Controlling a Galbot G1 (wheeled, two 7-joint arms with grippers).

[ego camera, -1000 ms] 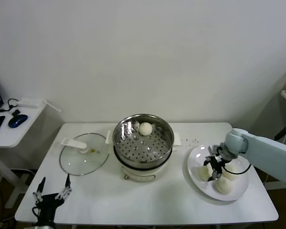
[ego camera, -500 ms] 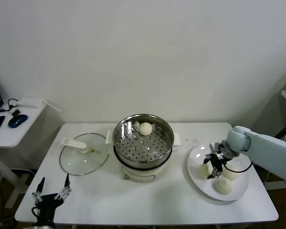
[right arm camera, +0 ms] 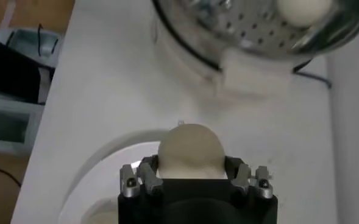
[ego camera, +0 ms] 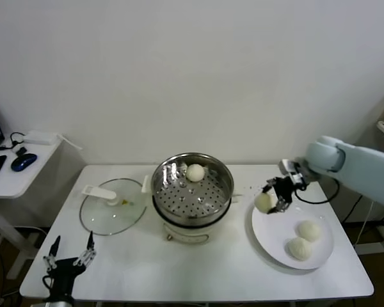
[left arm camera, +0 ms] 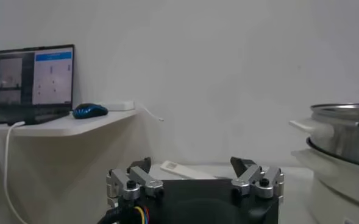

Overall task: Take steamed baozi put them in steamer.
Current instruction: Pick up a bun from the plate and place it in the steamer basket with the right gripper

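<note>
Right gripper (ego camera: 272, 201) jaws clamp a smooth domed bun (ego camera: 263, 202); left gripper's (ego camera: 69, 258) seemingly spread.

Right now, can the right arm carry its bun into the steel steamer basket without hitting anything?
Probably yes. The right end effector holds a round cream-white bun above the white plate, and the shiny steel steamer basket is lidless with only one bun inside.

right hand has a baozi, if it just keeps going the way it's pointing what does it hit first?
Probably the steamer. In the right wrist view the right hand, shut on a baozi, points across bare table toward the cooker's side tab and the basket rim. Depth is unclear; it may clear the rim.
</note>
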